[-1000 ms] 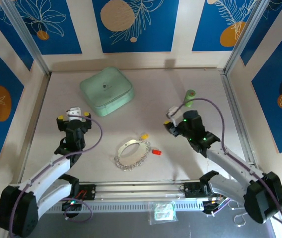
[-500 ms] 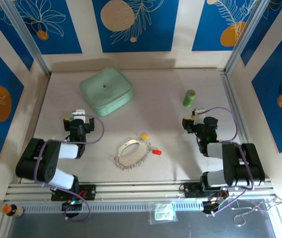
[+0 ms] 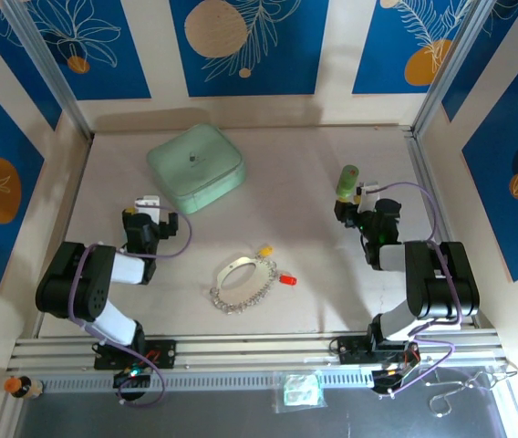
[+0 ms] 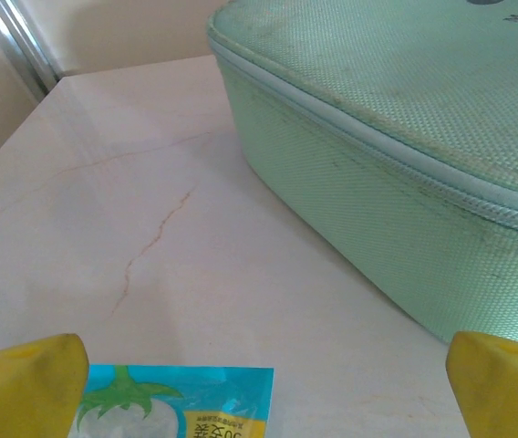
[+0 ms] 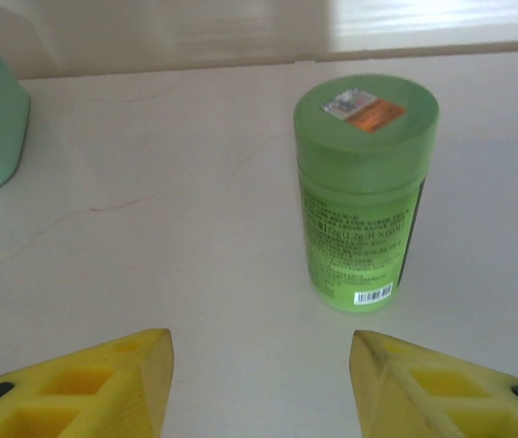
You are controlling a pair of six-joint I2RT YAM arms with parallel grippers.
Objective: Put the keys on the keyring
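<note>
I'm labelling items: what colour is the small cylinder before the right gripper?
The cylinder is bright green, orange sticker on top; clearest in the right wrist view.

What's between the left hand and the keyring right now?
Bare tabletop, as the top view shows: nothing lies between the left hand and the keyring. The yellow key and red key sit to the keyring's right.
</note>
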